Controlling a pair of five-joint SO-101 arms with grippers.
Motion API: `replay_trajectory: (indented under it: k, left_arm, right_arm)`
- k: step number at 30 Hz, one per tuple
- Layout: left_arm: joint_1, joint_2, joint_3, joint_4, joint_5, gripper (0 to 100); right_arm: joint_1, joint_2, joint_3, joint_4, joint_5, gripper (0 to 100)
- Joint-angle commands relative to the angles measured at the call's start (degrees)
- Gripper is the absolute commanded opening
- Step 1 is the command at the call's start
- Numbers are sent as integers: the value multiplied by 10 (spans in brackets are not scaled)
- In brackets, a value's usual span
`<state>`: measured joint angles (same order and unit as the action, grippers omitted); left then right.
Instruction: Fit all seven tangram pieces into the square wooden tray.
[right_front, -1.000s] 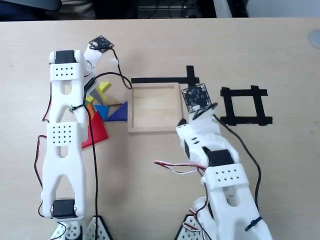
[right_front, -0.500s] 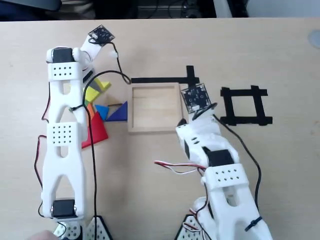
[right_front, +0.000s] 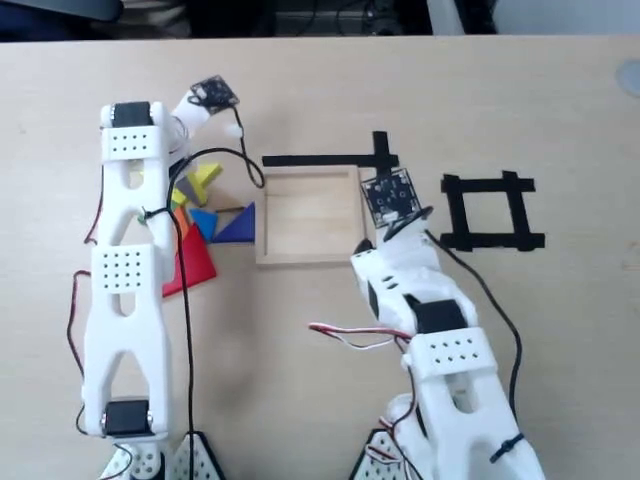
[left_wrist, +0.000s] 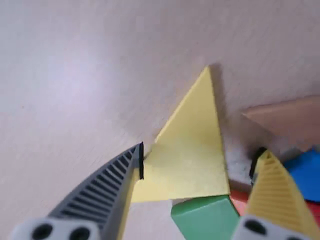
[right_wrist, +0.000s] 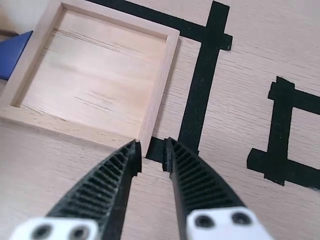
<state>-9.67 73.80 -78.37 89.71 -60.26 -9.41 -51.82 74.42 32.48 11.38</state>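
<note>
Beside the tray, a yellow triangle lies flat on the table between the fingers of my open left gripper. The grey finger touches one edge and the yellow finger stands just off the opposite corner. A green piece and a red piece crowd against it. From above, the pile of pieces sits left of the square wooden tray, partly under the left arm. My right gripper hovers over the tray's near right corner, fingers almost together, holding nothing.
A dark blue triangle rests against the tray's left wall, with a red triangle nearer the front. Black tape forms a cross behind the tray and a square outline to its right. The tray holds no pieces.
The left wrist swung away toward the table's back, then came back down and slightly right over the yellow triangle. The right arm stayed still.
</note>
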Motion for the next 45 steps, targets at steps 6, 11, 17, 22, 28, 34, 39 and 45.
replay_trajectory:
  k: [6,11,17,22,28,34,39,45]
  left_arm:
    - [-4,-7,9,106,-108,350]
    - [-15,-7,1,105,-88,350]
    - [-7,-2,-84,105,25,350]
    - [7,-2,-65,105,66,353]
    - [15,0,-55,90,83,354]
    - [11,40,-53,36,105,354]
    - [14,59,-62,40,105,351]
    - [0,59,-63,60,79,350]
  right_arm:
    - [-4,-3,-3,-7,5,89]
    - [-4,-3,-4,-8,5,89]
    - [-4,-3,-4,-9,5,89]
    - [-4,-3,-5,-8,5,89]
    - [-4,-3,-5,-8,6,89]
    - [-4,-3,-5,-8,6,89]
    - [-4,-3,-5,-8,6,89]
    - [-4,-3,-5,-8,6,89]
